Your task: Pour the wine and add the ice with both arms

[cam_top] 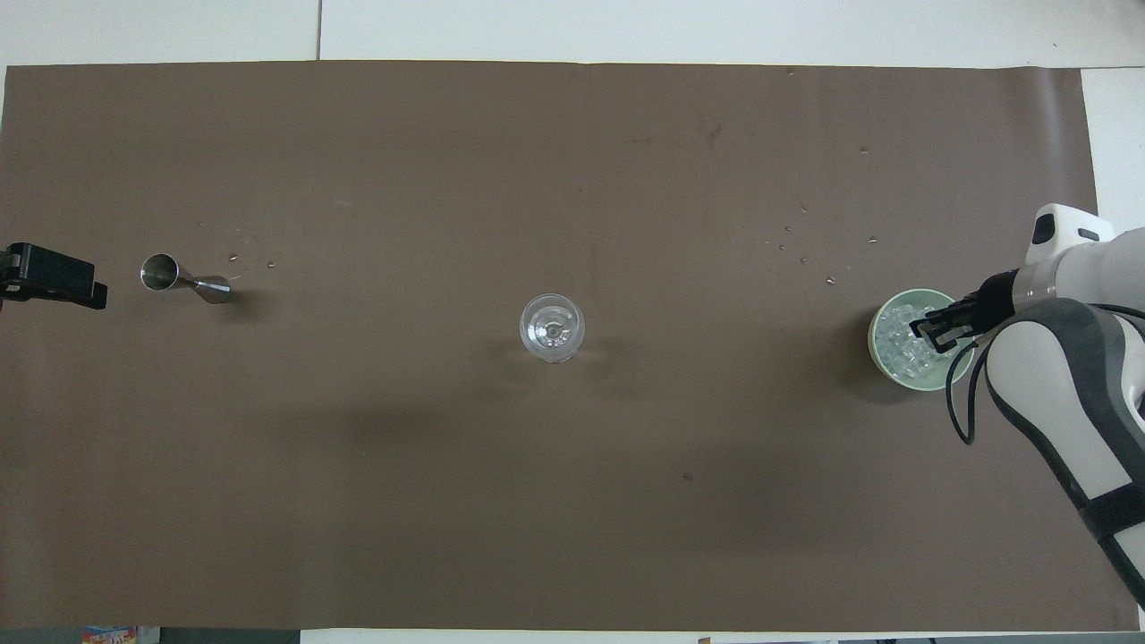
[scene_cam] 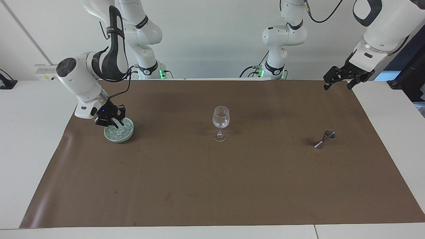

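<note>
Overhead view first: my right tool (cam_top: pixel 926 331) is up over the green bowl (cam_top: pixel 894 376) at the right arm's end of the bench (cam_top: pixel 626 36), fingers pinched together; I can't tell if a chunk is caught between them. Ice (cam_top: pixel 899 349) sits piled in the bowl. From the facing view, that right tool (scene_cam: pixel 114 124) hangs over the bowl's (scene_cam: pixel 127 135) rim on the side nearer the robots, with the ice (scene_cam: pixel 119 132) below it. Mid-mat, the glass (scene_cam: pixel 220 122) stands upright, well apart from the bowl. Toward the left arm's end, the jigger (scene_cam: pixel 325 138) stands upright on the brown mat (scene_cam: pixel 212 186). My left tool (scene_cam: pixel 338 81) waits in the air over the mat's corner, jaws spread wide, holding nothing. From overhead only the left tool's (cam_top: pixel 54 275) tip shows, beside the jigger (cam_top: pixel 183 279). Glass (cam_top: pixel 552 327) dead centre.
</note>
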`<state>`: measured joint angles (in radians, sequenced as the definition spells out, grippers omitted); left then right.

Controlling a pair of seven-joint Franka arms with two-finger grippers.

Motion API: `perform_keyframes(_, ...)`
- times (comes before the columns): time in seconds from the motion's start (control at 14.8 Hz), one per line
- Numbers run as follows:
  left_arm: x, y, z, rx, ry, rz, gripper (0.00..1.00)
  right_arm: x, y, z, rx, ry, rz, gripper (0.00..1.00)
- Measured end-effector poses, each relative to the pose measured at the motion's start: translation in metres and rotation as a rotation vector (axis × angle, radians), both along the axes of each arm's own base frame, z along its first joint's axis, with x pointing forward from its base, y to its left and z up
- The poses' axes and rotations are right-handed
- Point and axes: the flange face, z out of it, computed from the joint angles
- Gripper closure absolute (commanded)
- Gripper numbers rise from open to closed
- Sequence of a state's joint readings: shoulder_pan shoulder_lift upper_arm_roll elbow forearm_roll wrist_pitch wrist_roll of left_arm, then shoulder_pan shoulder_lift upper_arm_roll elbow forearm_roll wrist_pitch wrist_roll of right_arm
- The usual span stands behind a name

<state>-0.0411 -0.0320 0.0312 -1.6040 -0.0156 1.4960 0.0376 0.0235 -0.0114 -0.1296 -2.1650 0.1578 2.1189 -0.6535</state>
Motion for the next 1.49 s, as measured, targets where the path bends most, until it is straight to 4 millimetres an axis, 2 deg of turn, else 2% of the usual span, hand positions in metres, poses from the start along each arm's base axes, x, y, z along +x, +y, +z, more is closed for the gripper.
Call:
perform_keyframes(0.14, 0.000, 0.000, 0.000, 0.000, 0.000, 0.000, 0.00, 0.008, 0.027, 0.028, 0.006, 0.017, -0.067, 1.00)
perform_keyframes(0.41, 0.000, 0.000, 0.000, 0.000, 0.000, 0.000, 0.00, 0.022, 0.122, 0.096, 0.015, 0.020, -0.260, 1.00)
perform_keyframes(0.54, 0.000, 0.000, 0.000, 0.000, 0.000, 0.000, 0.00, 0.019, 0.170, 0.112, 0.023, 0.019, -0.357, 1.00)
perform_keyframes(0.75, 0.000, 0.000, 0.000, 0.000, 0.000, 0.000, 0.00, 0.006, 0.256, 0.128, 0.040, 0.019, -0.492, 1.00)
perform_keyframes(0.88, 0.000, 0.000, 0.000, 0.000, 0.000, 0.000, 0.00, -0.002, 0.299, 0.140, 0.057, 0.012, -0.534, 1.00)
perform_keyframes(1.08, 0.000, 0.000, 0.000, 0.000, 0.000, 0.000, 0.00, -0.010, 0.355, 0.149, 0.033, -0.036, -0.513, 1.00)
perform_keyframes(1.22, 0.000, 0.000, 0.000, 0.000, 0.000, 0.000, 0.00, -0.011, 0.396, 0.145, 0.014, -0.062, -0.522, 1.00)
perform_keyframes(1.29, 0.000, 0.000, 0.000, 0.000, 0.000, 0.000, 0.00, -0.007, 0.409, 0.139, 0.005, -0.068, -0.526, 1.00)
perform_keyframes(1.49, 0.000, 0.000, 0.000, 0.000, 0.000, 0.000, 0.00, 0.008, 0.431, 0.121, -0.006, -0.073, -0.517, 1.00)
